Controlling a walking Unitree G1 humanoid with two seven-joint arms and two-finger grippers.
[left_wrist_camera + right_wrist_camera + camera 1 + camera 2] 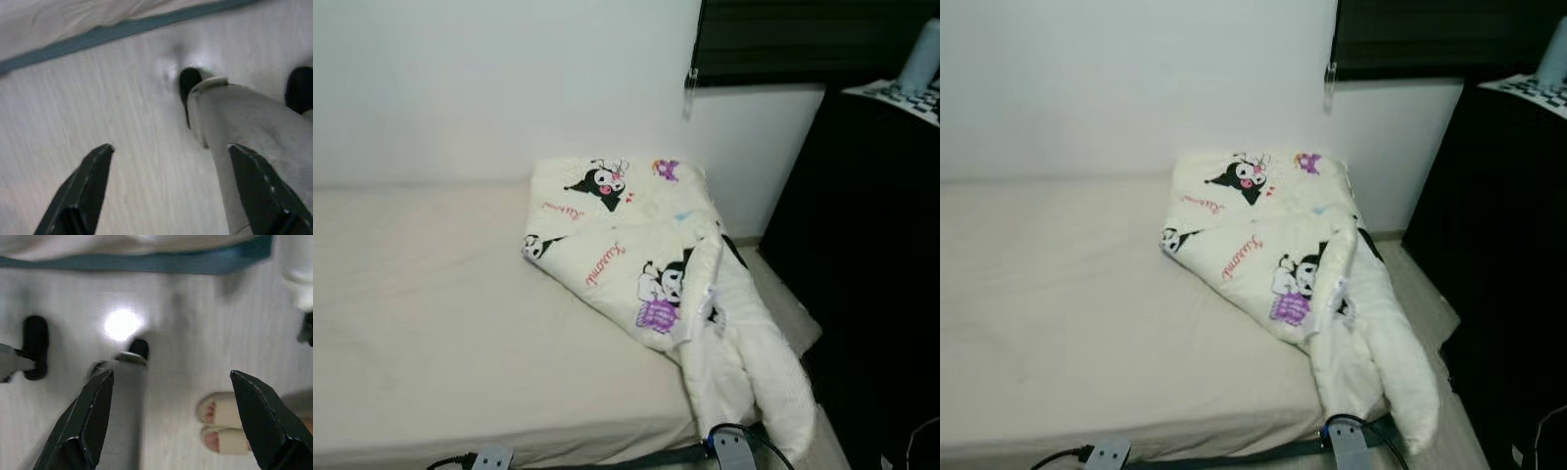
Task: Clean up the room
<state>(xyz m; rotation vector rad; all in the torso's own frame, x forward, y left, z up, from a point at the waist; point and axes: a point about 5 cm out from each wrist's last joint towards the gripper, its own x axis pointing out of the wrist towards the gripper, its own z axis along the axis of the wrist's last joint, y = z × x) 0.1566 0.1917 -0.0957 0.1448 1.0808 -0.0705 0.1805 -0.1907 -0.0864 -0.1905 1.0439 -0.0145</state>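
Note:
A cream blanket (646, 259) printed with black-and-white cartoon figures lies folded on the right end of a bed (431, 323); one end of it droops over the bed's corner toward the floor. My left gripper (171, 188) hangs open above the pale wooden floor, beside my own grey leg (244, 142). My right gripper (171, 416) is open too, hanging over the floor with nothing between its fingers.
A person's foot in a pale sandal (222, 423) stands on the floor close to my right gripper. A dark cabinet (871, 264) rises right of the bed, leaving a narrow strip of floor between. White wall behind; a dark window (793, 39) up right.

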